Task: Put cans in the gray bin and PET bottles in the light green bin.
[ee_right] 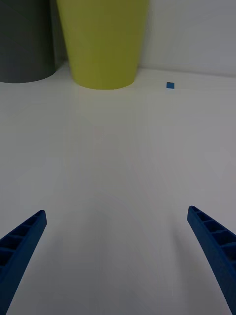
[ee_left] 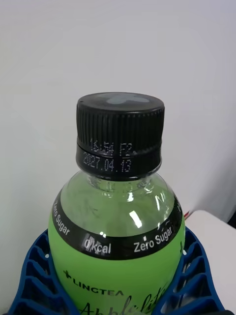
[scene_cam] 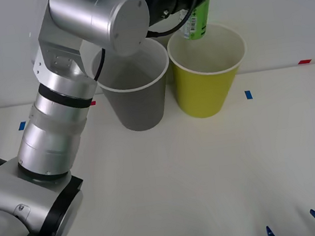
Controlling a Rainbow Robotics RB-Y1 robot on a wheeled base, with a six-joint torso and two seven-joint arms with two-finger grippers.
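Left claw clamps the PET bottle above the light green bin – beside the gray bin; right claw, fingers apart, hovers over the bench.

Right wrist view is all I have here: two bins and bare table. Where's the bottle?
Observer: The PET bottle is held in the left gripper, whose blue fingers wrap its green label.
Operator: Over which bin?
Observer: In the front view it hangs above the light green bin, not the gray bin.
Operator: Is the cap on?
Observer: Yes, a black cap is screwed on.
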